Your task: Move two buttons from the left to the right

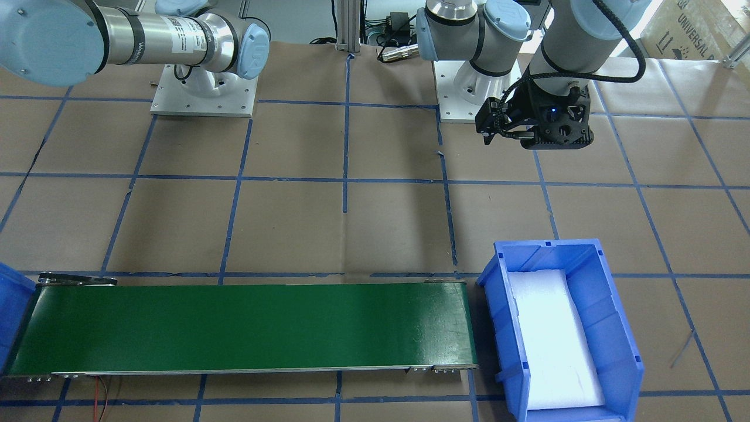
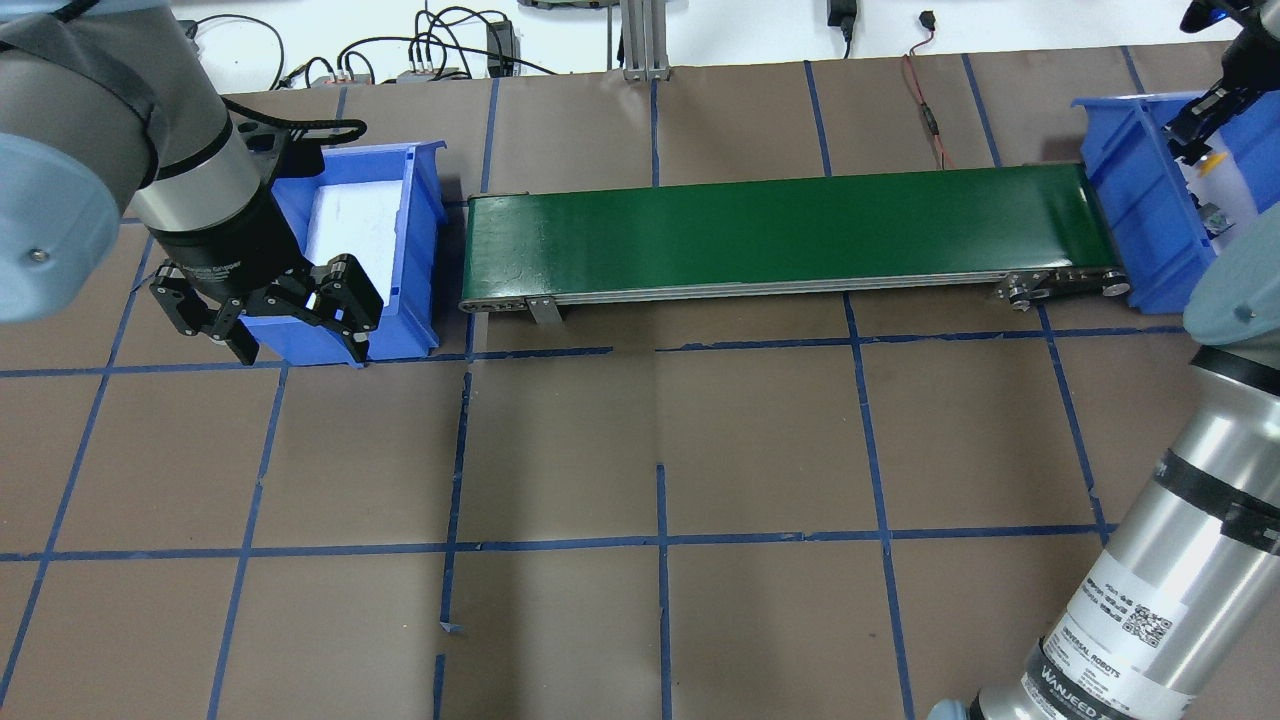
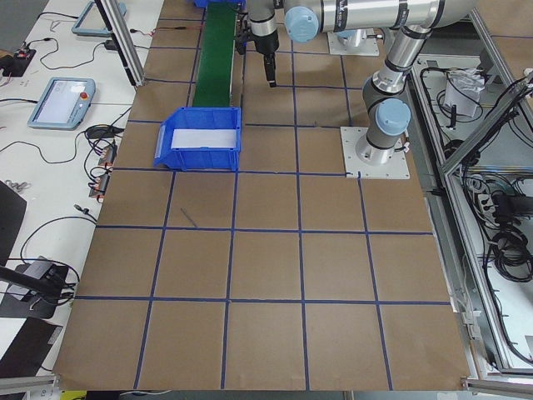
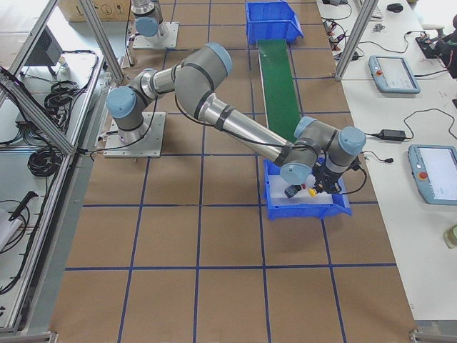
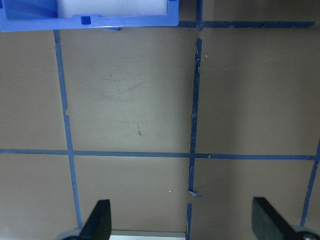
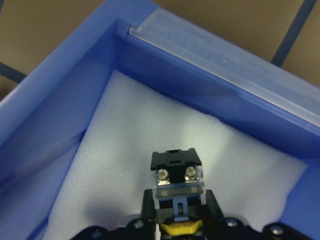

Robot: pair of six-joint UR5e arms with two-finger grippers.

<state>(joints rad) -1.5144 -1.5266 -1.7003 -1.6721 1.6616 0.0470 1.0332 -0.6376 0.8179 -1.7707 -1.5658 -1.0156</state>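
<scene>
My right gripper [image 6: 178,231] is shut on the yellow-capped button [image 6: 176,175], whose grey rear block points away from the camera. It hangs just above the white foam inside the right blue bin [image 6: 75,100]. The overhead view shows this gripper [image 2: 1195,130] and the yellow cap [image 2: 1213,158] at the far right. A second small dark button [image 4: 290,191] lies on the foam beside it; its cap colour is unclear. My left gripper [image 2: 270,312] hangs open and holds nothing, just in front of the left blue bin [image 2: 420,250], over bare table [image 5: 130,100].
A green conveyor belt [image 2: 780,230] spans the gap between the two bins. The left bin [image 1: 615,305] holds only white foam. Brown paper with blue tape lines covers the table. Cables lie behind the belt.
</scene>
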